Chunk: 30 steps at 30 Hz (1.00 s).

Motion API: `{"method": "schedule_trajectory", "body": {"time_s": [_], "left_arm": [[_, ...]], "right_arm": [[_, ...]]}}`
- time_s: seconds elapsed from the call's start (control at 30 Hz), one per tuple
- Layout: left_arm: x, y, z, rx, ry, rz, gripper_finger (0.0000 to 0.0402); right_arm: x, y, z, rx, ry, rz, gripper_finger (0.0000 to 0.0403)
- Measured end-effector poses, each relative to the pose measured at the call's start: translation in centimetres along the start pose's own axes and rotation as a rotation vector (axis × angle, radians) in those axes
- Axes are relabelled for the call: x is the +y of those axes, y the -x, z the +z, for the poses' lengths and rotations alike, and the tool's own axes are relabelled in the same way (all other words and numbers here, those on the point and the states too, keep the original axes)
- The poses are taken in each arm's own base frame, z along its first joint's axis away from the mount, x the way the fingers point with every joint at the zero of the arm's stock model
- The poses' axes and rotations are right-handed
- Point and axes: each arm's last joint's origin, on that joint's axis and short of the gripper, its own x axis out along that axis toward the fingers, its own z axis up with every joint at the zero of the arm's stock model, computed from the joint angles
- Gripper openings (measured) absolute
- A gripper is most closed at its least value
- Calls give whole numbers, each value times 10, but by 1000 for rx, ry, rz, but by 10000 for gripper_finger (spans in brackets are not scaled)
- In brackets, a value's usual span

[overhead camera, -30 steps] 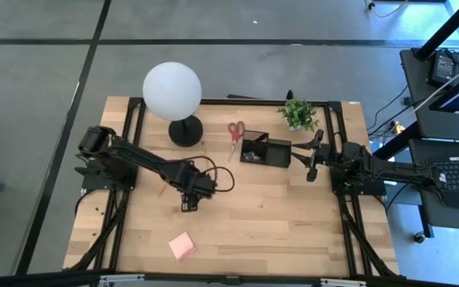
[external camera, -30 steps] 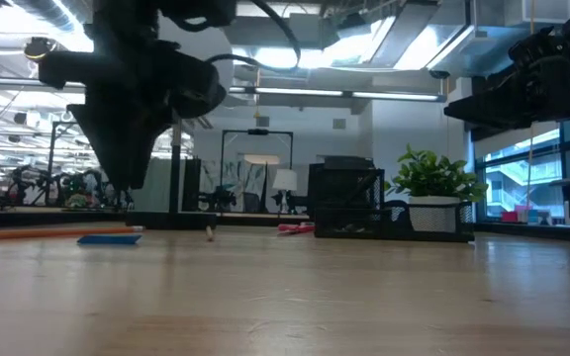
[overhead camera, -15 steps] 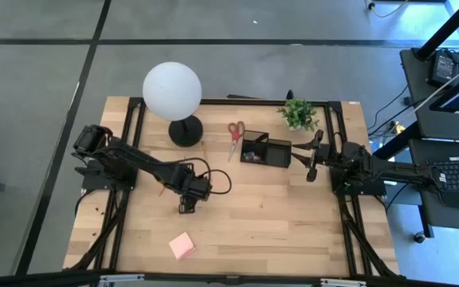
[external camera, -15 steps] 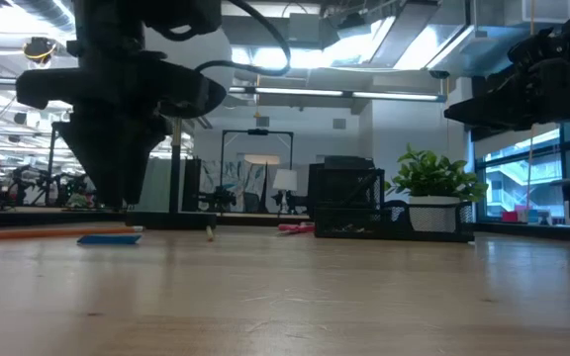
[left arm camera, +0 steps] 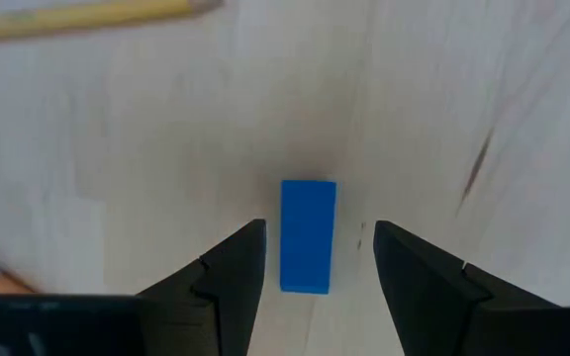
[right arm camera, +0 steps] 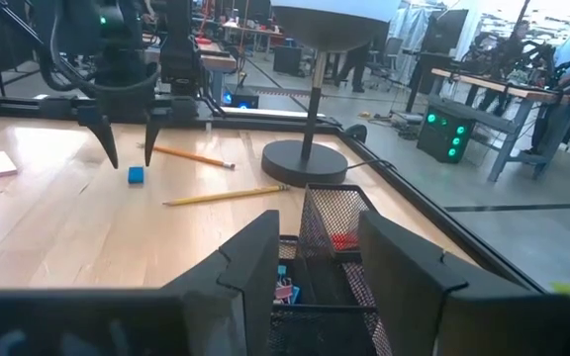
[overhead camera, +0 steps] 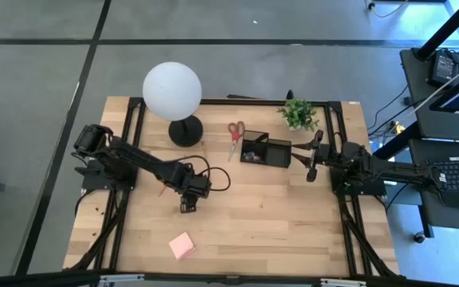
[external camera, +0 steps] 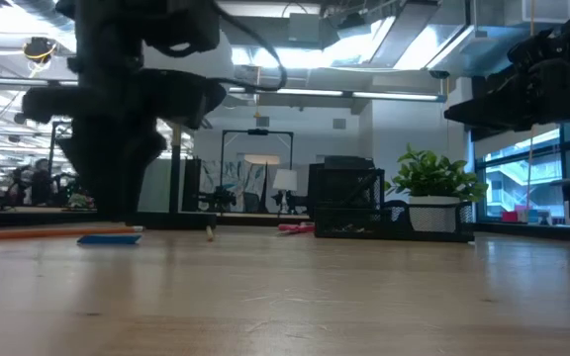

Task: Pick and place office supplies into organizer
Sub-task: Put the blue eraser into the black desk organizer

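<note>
The blue eraser (left arm camera: 308, 235) lies flat on the wooden table. My left gripper (left arm camera: 315, 272) points down over it, open, one finger on either side and clear of it. From the right wrist view, the left gripper (right arm camera: 129, 148) hangs just above the eraser (right arm camera: 137, 175). Two pencils (right arm camera: 191, 155) (right arm camera: 226, 195) lie beside it. The black mesh organizer (overhead camera: 265, 151) stands at the far right, with the red-handled scissors (overhead camera: 236, 134) to its left. A pink sticky-note pad (overhead camera: 182, 246) lies near the front edge. My right gripper (overhead camera: 312, 171) waits level and open, right of the organizer.
A white globe lamp (overhead camera: 172, 90) on a round black base (right arm camera: 305, 158) stands at the far left-centre. A small potted plant (overhead camera: 298, 114) sits behind the organizer. Bare wood spreads across the table's middle and near right.
My left gripper has sunk toward the table over the blue eraser, still pointing down and still open. The eraser has stayed where it was.
</note>
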Motion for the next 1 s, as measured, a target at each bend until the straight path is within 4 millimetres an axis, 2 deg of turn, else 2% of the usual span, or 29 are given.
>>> {"method": "schedule_trajectory", "body": {"time_s": [0.4, 0.87, 1.0], "left_arm": [[2, -21, -12, -30, 7, -45, 184], [2, -23, -15, -36, 19, -29, 183], [2, -24, -15, -35, 17, -28, 166]], "right_arm": [[0, 0, 0, 4, 4, 0, 145], [0, 0, 0, 3, 2, 1, 145], [0, 0, 0, 3, 1, 1, 145]]}}
